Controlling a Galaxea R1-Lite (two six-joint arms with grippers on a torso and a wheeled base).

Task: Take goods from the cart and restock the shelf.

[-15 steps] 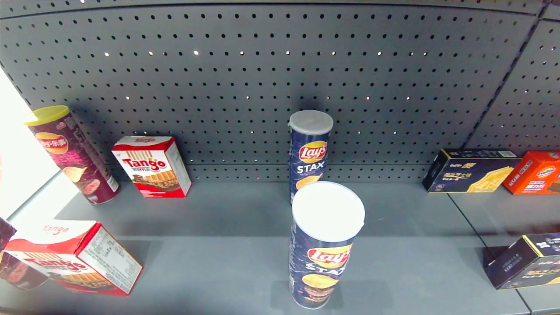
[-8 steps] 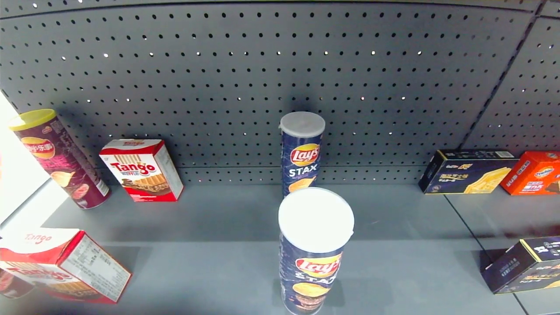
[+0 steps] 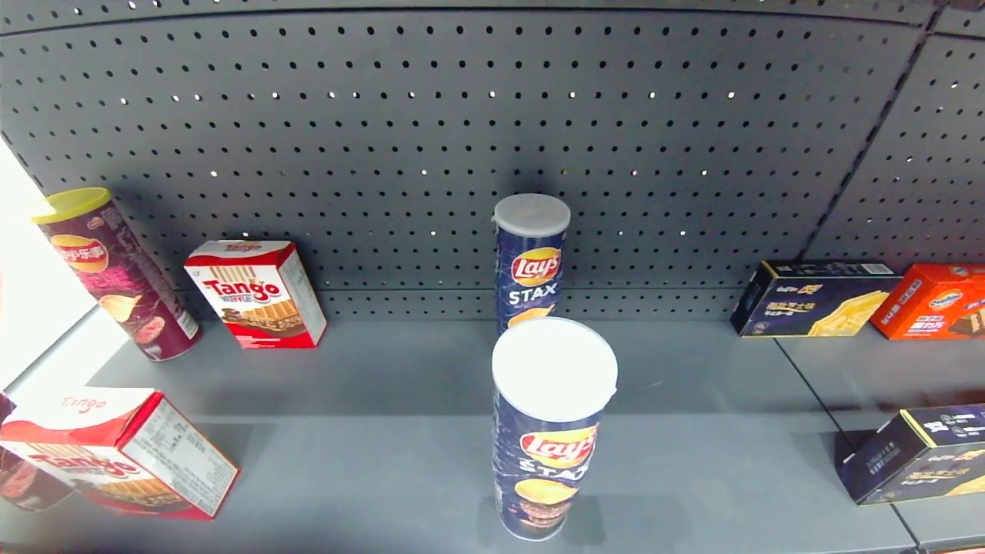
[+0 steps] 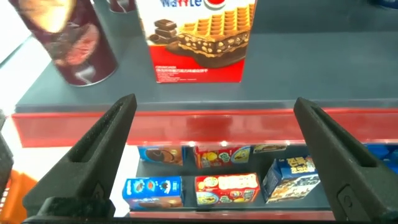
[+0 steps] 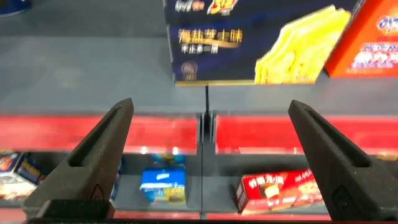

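A: How do our grippers stand?

B: Our left gripper [image 4: 214, 106] is released, fingers spread wide with nothing between them. Our right gripper [image 5: 210, 107] is the same. Both hang just in front of the shelf's red edge strip [image 4: 211, 127].

A: What do we see past them?

B: Beyond the left gripper, the near wafer box [image 4: 202, 40] sits on the shelf [image 3: 385, 400] at its near left, tilted. Beyond the right gripper stands a dark blue box [image 5: 261, 40], with an orange box [image 5: 373, 37] just to its right.

A: And the goods in the middle?

B: Two blue chip cans stand upright, one behind the other: the near chip can [image 3: 550, 438] close to the front edge and the far chip can [image 3: 531, 261] against the pegboard wall [image 3: 462, 115].

A: And farther out?

B: At far left we find a maroon can [image 3: 115, 277] with a yellow lid, and the far wafer box [image 3: 258, 296] near it on its right. At near right lies a second dark blue box [image 3: 916, 458].
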